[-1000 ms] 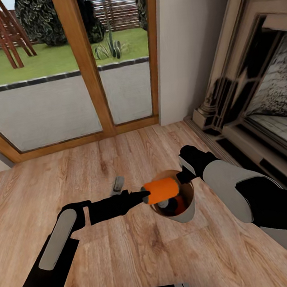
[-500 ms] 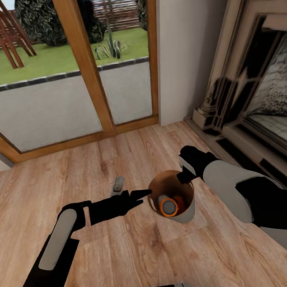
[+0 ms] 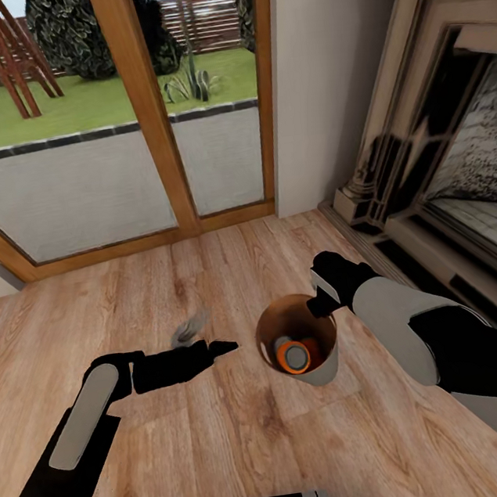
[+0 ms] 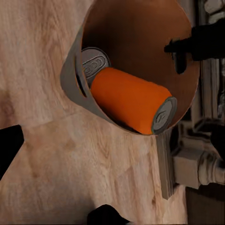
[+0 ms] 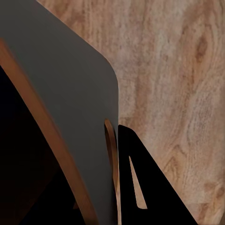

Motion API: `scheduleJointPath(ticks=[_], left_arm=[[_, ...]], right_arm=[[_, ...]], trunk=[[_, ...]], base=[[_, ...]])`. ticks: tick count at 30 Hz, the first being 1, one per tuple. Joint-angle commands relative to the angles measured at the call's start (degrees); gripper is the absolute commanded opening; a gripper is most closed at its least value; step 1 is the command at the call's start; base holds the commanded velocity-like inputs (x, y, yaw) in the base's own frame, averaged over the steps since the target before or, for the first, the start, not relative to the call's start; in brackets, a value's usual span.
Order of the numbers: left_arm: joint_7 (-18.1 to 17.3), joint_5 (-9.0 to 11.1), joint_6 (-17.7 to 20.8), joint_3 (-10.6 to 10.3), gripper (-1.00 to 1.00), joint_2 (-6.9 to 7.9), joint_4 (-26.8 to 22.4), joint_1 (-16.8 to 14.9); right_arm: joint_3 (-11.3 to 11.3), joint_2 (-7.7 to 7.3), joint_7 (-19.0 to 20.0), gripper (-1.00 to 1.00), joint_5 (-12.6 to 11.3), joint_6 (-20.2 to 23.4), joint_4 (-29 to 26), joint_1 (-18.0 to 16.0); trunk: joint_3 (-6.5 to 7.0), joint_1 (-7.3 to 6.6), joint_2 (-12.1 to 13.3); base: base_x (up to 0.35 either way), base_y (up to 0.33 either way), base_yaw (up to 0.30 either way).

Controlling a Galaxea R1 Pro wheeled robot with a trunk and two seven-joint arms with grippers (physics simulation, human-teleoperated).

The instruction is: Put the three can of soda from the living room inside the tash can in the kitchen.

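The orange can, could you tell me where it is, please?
In the head view, the orange can lies inside the bin, between both end effectors, left of the fireplace.

Orange soda can [image 3: 293, 353] lies tilted inside the copper-lined trash can [image 3: 325, 370].

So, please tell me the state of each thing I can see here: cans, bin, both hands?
orange can: lying on its side inside the bin
second can: in the bin, behind the orange one
bin: held up off floor, slightly tilted, right hand shut on its rim
left hand: open, empty

Soda cans [image 3: 293, 355] inside trash can [image 3: 323, 373] — fireplace [image 3: 459, 171] to its right.
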Motion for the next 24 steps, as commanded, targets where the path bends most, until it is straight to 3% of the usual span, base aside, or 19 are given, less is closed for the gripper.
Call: scheduleJointPath(ticks=[1,2,6,7,9,12,14,17,20,24], left_arm=[[2.0,0.1,0.0,0.0,1.00,0.20,0.0,0.0],[4.0,0.1,0.0,0.0,1.00,0.33,0.0,0.1],[17.9,-0.7,0.0,0.0,1.00,0.73,0.0,0.3],[26.1,-4.7,-1.1,-0.3,1.00,0.63,0.0,0.3],[33.5,-15.1,-6.1,-0.6,1.00,0.41,0.0,0.5],[34.4,-24.9,-10.0,-2.1,1.00,0.24,0.0,0.8],[32.8,-27.3,-11.0,-2.8,1.00,0.22,0.0,0.9],[31.2,-28.9,-11.6,-3.2,1.00,0.22,0.0,1.0],[30.4,-29.7,-11.9,-3.4,1.00,0.18,0.0,1.1],[30.2,-30.0,-12.0,-3.5,1.00,0.16,0.0,1.1]], right_arm=[[-0.2,-0.03,0.2,-1.00,-0.6,0.0,0.0,0.0],[-0.2,-0.06,0.2,-1.00,-0.6,0.0,0.0,0.0],[-0.3,-0.24,0.3,-1.00,-0.6,0.0,0.0,0.0],[-0.5,-0.30,0.3,-1.00,-0.7,0.0,0.0,0.0],[-0.7,-0.31,0.3,-1.00,-0.8,0.0,0.0,0.0],[-1.0,-0.28,0.4,-1.00,-1.1,0.0,0.0,-0.1],[-1.3,-0.32,0.4,-1.00,-1.2,0.0,0.0,-0.1],[-3.7,-0.40,0.4,-1.00,-1.3,0.0,0.0,-0.2],[-9.4,-1.41,0.4,-1.00,-1.3,0.0,0.1,-0.3],[-11.7,-2.42,0.7,-1.00,-1.5,0.0,0.3,-0.4]], trunk=[[0.01,-0.01,0.0],[0.01,-0.01,0.0],[0.01,-0.01,0.0],[0.01,-0.01,0.0],[0.01,-0.01,0.0],[0.01,-0.01,0.0],[0.01,-0.01,0.0],[0.01,-0.01,0.0],[0.01,-0.01,0.0],[0.01,-0.01,0.0]], base=[[0.000,0.000,0.000],[0.000,0.000,0.000],[0.000,0.000,0.000],[0.000,0.000,0.000],[0.000,0.000,0.000],[0.000,0.000,0.000],[0.000,0.000,0.000],[0.000,0.000,0.000],[0.000,0.000,0.000],[0.000,0.000,0.000]])
